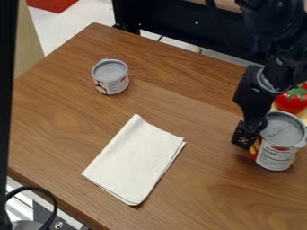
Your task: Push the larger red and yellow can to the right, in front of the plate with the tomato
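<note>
I have the black gripper (250, 134) low at the right side of my view, hanging down at the left-hand side of the larger can (276, 155). It overlaps the can's edge from where I look, and I cannot tell whether it is spread, pressed together or pinching the wall. The can stands upright on the wooden table (203, 193), its grey top facing up and its printed label turned towards me. I judge the step in hand to be the work right at this can, either lining up on it or securing a hold; from this angle I can't say which. To my mind, the next move calls for a small, careful check of how the gripper sits against the wall, keeping the can level, since a sideways nudge could shove or tip it. Just behind the can sits a red tomato (291, 101) with a green top, close enough that I would want to keep clear of it. The arm (269, 74) comes in from the upper right. Farther out, a folded pale cloth (135, 159) lies flat near the middle of the tabletop, well apart from the gripper. Beyond it, towards the upper left, a smaller can (111, 81) stands upright, its grey top up too.
</note>
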